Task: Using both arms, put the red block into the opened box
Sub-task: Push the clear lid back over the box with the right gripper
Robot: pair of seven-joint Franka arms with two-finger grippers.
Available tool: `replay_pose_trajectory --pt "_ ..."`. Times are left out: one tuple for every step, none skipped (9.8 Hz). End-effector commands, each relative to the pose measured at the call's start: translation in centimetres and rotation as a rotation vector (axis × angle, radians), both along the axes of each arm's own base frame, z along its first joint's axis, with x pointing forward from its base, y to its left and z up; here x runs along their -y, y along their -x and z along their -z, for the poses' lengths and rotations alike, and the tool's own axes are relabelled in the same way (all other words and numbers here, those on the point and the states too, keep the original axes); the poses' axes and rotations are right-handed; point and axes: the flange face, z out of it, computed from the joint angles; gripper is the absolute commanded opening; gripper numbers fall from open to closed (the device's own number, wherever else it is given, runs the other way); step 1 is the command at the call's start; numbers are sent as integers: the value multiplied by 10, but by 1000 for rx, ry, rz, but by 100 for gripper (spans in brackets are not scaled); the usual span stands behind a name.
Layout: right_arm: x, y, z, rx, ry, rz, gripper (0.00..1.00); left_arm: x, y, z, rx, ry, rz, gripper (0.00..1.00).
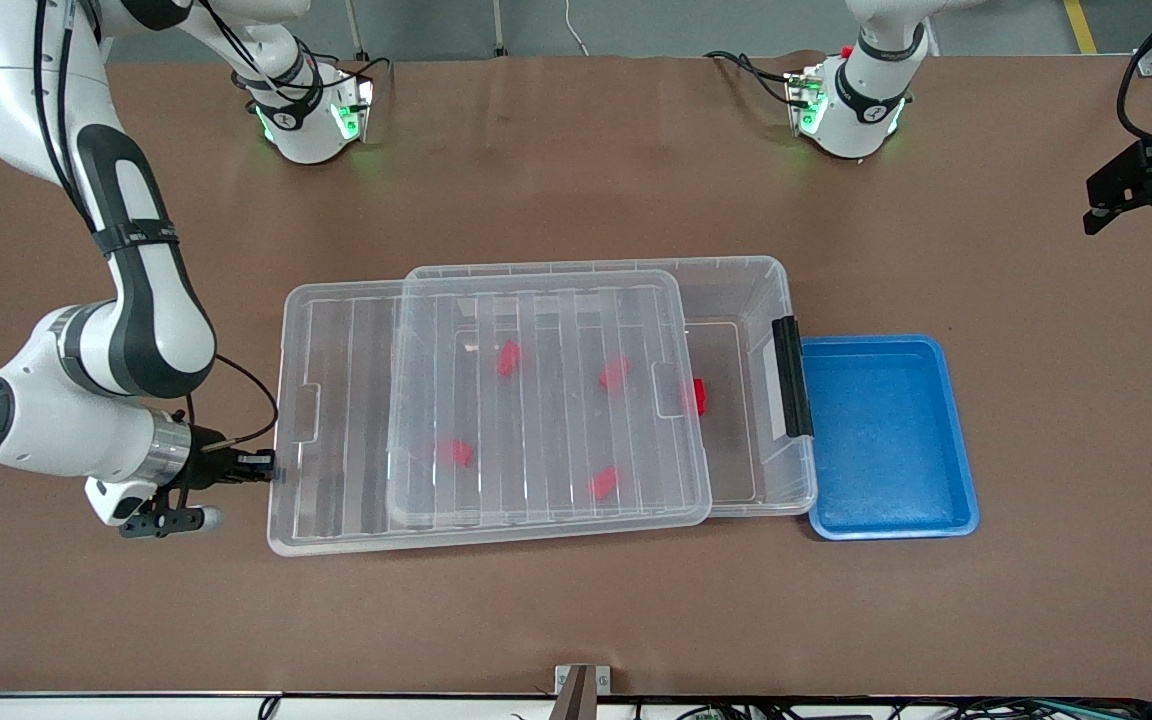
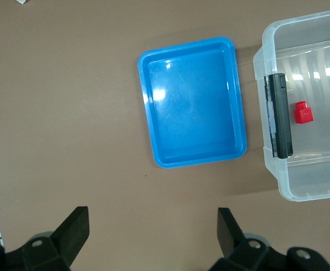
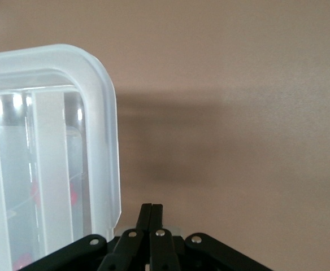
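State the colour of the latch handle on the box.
Black, on the clear box's latch handle; clearest in the left wrist view.

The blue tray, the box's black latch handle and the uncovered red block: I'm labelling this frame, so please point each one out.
blue tray (image 1: 886, 440), front view, bare middle of its floor.
black latch handle (image 1: 791, 377), front view, middle of the bar on the box's short end.
red block (image 2: 303, 113), left wrist view, middle of its squarish body.

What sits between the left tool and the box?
The blue tray, empty, lies between the open left tool and the box, right beside the box's black latch handle. The left wrist view shows it.
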Motion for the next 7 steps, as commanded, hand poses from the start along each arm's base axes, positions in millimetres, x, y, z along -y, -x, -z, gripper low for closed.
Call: replay_pose_trajectory --pt "-15 -3 -2 -7 -24 16 0 -3 -4 21 -40 10 4 100" --pt "-22 -2 2 -17 -25 27 0 -3 -4 21 -43 10 3 100" --pt "-32 -3 1 -21 -24 39 0 -3 -3 20 -44 10 5 100" --pt "-43 -4 2 -26 -24 48 0 -3 -3 20 -44 10 5 100" --pt "-48 -5 4 -31 -26 62 0 -2 -2 19 -42 12 7 100" --pt "-60 -4 7 -39 -29 59 0 0 -2 19 -42 14 10 100" --pt "-71 -4 7 -46 -39 68 0 4 -1 17 -41 14 16 100"
